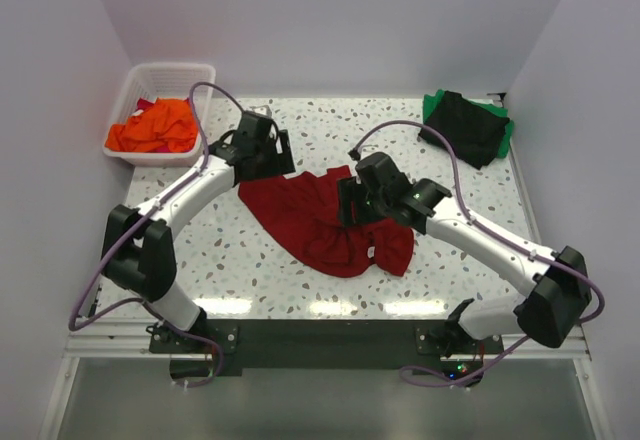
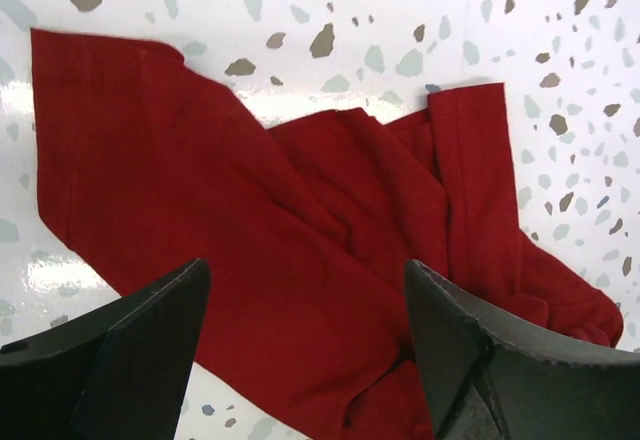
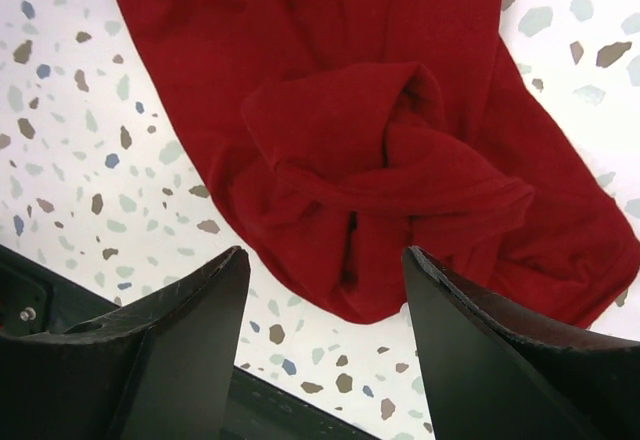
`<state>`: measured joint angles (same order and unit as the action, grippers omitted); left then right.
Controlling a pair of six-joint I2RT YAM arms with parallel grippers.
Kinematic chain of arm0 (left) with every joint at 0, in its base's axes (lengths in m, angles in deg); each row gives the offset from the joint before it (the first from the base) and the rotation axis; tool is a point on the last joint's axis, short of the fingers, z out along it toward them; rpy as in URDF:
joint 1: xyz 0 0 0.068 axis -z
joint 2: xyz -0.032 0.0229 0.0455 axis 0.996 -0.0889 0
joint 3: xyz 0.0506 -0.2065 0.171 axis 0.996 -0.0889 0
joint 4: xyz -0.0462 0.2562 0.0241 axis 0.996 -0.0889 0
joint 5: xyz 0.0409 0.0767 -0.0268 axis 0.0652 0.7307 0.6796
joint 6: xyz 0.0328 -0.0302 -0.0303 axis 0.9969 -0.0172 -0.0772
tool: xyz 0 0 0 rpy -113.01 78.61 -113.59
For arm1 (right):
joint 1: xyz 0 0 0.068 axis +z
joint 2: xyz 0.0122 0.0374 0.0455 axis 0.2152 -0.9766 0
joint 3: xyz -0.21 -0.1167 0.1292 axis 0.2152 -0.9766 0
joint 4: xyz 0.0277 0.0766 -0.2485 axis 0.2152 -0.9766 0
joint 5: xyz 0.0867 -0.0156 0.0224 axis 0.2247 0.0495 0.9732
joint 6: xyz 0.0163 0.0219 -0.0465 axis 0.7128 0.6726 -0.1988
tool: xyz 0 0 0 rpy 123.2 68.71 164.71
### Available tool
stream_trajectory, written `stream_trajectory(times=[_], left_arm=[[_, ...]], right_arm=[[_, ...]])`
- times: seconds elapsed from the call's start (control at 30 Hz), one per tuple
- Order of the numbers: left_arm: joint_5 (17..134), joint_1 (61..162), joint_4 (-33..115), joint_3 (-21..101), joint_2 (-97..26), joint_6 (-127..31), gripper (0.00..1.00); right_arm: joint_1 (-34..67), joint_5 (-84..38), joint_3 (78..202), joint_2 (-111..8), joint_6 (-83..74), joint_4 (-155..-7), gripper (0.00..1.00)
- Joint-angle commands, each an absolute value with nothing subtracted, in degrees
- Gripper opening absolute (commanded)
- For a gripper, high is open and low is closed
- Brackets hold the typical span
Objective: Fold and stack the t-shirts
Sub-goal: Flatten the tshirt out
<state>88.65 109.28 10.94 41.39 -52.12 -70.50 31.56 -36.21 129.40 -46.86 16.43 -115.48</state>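
The dark red t-shirt [image 1: 320, 222] lies crumpled in the middle of the speckled table. It fills the left wrist view [image 2: 290, 230] and the right wrist view [image 3: 390, 150]. My left gripper [image 1: 262, 156] hovers over its far left edge, open and empty, in its own view [image 2: 308, 310]. My right gripper [image 1: 352, 202] hovers over its right part, open and empty, in its own view [image 3: 325, 300]. An orange and a red t-shirt [image 1: 155, 127] lie in the white basket. A black t-shirt [image 1: 462, 125] lies folded on a green t-shirt [image 1: 503, 130] at the far right.
The white slatted basket [image 1: 140, 84] stands at the far left corner. White walls close in the table at the back and both sides. The table's near edge [image 3: 300, 405] shows dark below the right gripper.
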Motion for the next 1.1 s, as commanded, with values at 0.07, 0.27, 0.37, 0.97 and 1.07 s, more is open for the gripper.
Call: stream_trajectory(times=[0.07, 0.27, 0.37, 0.97, 1.07], left_arm=[[89.93, 108.28, 10.16, 39.38, -54.38, -75.37, 0.83], [90.02, 107.66, 12.62, 37.54, -56.05, -76.07, 0.83], [90.2, 107.23, 13.94, 37.09, -57.45, -76.34, 0.83], [95.82, 104.33, 14.03, 37.01, -66.94, -76.43, 0.7], [95.82, 103.8, 13.77, 36.13, -67.48, -76.51, 0.6]], right_arm=[[31.78, -34.27, 128.94, -50.14, 17.12, -113.22, 0.67], [31.87, -35.24, 128.76, -53.05, 16.94, -110.67, 0.68], [31.78, -36.99, 129.64, -55.77, 16.33, -110.31, 0.68], [31.69, -49.2, 134.04, -62.46, 18.35, -116.28, 0.03], [31.61, -52.55, 134.65, -62.37, 19.14, -117.25, 0.0]])
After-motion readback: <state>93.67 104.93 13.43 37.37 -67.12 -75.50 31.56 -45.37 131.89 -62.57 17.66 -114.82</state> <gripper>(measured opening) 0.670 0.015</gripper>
